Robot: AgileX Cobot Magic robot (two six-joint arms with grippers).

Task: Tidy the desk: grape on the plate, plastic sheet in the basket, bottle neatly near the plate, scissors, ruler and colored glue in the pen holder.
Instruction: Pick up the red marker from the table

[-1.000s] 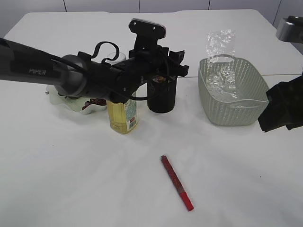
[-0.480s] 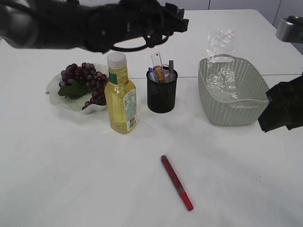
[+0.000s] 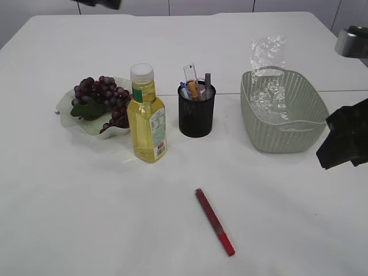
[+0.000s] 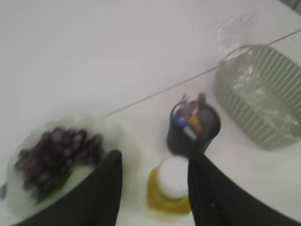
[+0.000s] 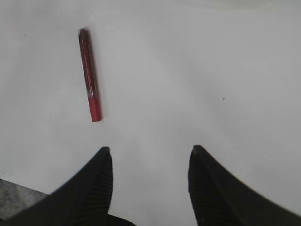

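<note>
Red pen: 1 slim red glitter glue pen (image 3: 214,221) lies alone on the large white desk (image 3: 86,218), nothing around it.
Holder: black mesh pen cup (image 3: 196,110) between yellow-liquid bottle (image 3: 147,115) and grey-green woven basket (image 3: 283,109).
Plate: purple grapes (image 3: 99,98) on it.
Left gripper (image 4: 153,188): parted, empty.
Right gripper (image 5: 149,181): parted, empty.

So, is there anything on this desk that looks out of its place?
Yes: one red glue pen lies alone on the bare desk, in front of the pen holder. The plastic sheet also sticks up over the basket's rim.
</note>
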